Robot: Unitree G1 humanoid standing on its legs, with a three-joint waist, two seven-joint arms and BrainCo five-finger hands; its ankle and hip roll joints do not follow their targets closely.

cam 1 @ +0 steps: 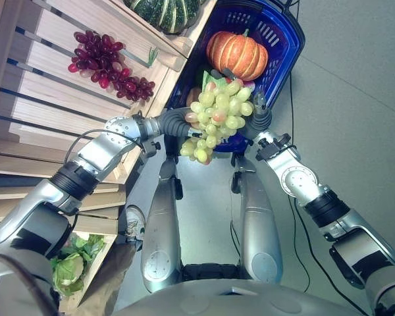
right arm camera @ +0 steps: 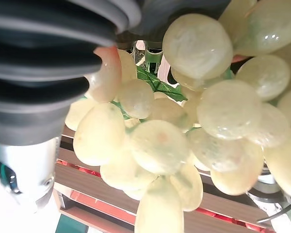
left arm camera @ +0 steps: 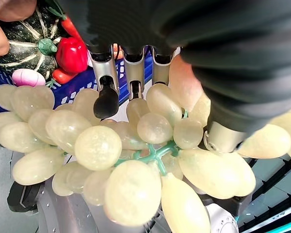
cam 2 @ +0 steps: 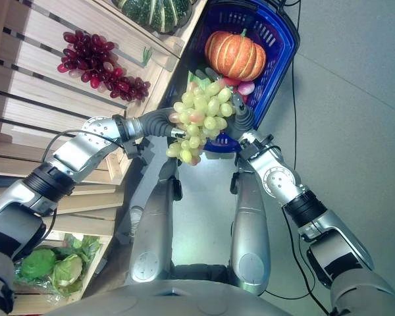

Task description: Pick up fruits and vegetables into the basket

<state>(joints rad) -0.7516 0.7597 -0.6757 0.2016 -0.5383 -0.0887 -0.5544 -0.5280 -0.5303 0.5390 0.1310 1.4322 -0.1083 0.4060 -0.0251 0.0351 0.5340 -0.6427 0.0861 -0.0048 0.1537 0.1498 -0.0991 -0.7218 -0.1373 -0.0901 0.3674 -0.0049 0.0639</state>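
Green grapes (left arm camera: 136,160) hang over the blue basket's (cam 1: 286,46) near rim, left hand (left arm camera: 131,68) fingers curled round them; right hand (cam 1: 260,117) touches them, grip unclear. Head views show the basket's orange pumpkin (cam 1: 237,54).

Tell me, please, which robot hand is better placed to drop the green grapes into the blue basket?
Probably the left robot hand: its fingers reach under the green grapes, which hang at the near rim of the blue basket. The right robot hand sits beside the bunch, its fingers hidden.
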